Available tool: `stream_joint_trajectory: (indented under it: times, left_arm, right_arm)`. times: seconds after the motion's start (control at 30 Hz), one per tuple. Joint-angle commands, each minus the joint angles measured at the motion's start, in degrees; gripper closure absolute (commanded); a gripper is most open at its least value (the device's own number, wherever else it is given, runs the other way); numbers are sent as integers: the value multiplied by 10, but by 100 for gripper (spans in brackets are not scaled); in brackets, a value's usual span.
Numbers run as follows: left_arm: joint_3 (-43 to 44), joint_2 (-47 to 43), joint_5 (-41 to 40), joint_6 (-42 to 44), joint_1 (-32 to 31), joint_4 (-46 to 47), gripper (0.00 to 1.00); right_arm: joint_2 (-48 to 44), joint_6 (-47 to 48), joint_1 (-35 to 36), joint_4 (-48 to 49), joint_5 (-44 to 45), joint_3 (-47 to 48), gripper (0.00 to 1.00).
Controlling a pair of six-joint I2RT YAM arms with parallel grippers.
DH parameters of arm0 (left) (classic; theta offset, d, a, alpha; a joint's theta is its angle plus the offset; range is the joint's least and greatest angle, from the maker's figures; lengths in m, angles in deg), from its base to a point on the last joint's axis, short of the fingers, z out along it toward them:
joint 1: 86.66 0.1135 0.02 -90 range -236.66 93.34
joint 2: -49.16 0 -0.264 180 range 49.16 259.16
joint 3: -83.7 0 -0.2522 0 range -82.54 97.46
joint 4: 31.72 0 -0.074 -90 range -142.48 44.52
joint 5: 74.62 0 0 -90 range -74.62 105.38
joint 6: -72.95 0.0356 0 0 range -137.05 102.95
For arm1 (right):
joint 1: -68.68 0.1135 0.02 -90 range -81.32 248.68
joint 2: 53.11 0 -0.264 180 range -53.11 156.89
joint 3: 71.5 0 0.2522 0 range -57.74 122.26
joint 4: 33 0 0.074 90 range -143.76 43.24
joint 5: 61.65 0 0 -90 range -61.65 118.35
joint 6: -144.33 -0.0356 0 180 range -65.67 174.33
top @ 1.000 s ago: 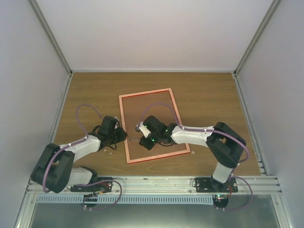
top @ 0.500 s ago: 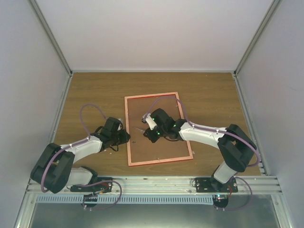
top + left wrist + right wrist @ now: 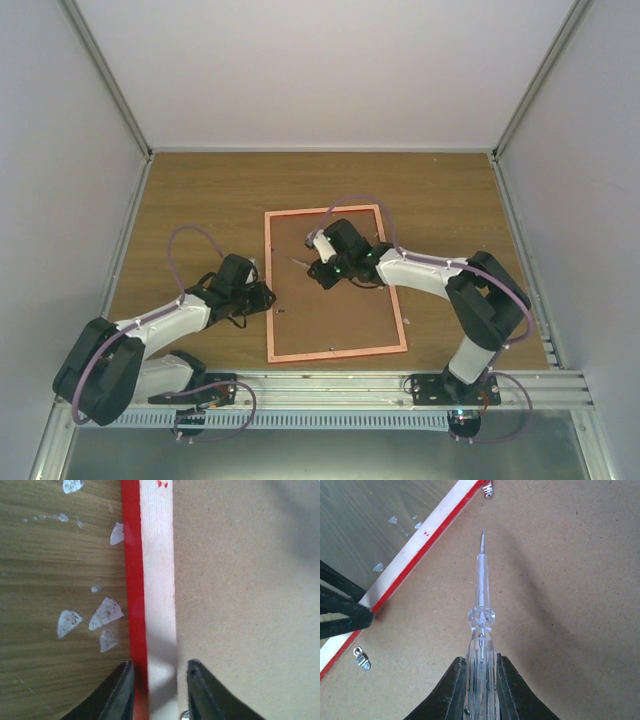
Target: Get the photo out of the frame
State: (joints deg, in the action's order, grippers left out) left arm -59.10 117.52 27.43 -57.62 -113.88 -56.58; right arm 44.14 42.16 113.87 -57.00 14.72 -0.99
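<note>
The frame (image 3: pixel 335 352) lies face down on the table, its pale rim around the plain brown backing board (image 3: pixel 340 315). The photo is hidden under the board. My left gripper (image 3: pixel 268 297) straddles the frame's left rim (image 3: pixel 157 580), one finger on each side, its jaws narrowly set on it (image 3: pixel 159 667). My right gripper (image 3: pixel 325 262) hovers over the board's upper part, shut (image 3: pixel 481 662) on a clear screwdriver (image 3: pixel 481 595) whose tip points toward the left rim (image 3: pixel 415 555). The board fills most of the right wrist view (image 3: pixel 240 605) (image 3: pixel 560 605).
Small metal clips (image 3: pixel 362 658) (image 3: pixel 488 489) sit at the board's edge by the rim. White flecks (image 3: pixel 105 612) mark the wooden table (image 3: pixel 50 580) left of the frame. Grey walls enclose the table on three sides (image 3: pixel 320 70). The left gripper's black fingers (image 3: pixel 340 610) show in the right wrist view.
The frame has turned from tilted to nearly square with the table and slid toward the near edge. The left gripper moved with its rim. The right gripper moved up and to the right with the screwdriver.
</note>
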Motion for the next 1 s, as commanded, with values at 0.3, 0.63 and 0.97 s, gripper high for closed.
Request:
stream_joint_trajectory:
  times: [0.3, 0.63, 0.97]
  left_arm:
    - [101, 83, 4, 48, 58, 31, 53]
    - [140, 169, -14, 80, 74, 36, 59]
    - [138, 182, 3, 86, 74, 38, 81]
  right_arm:
    - [79, 25, -13, 30, -25, 79, 99]
    - [117, 33, -14, 41, -47, 99, 99]
    - [145, 30, -13, 45, -51, 116, 99]
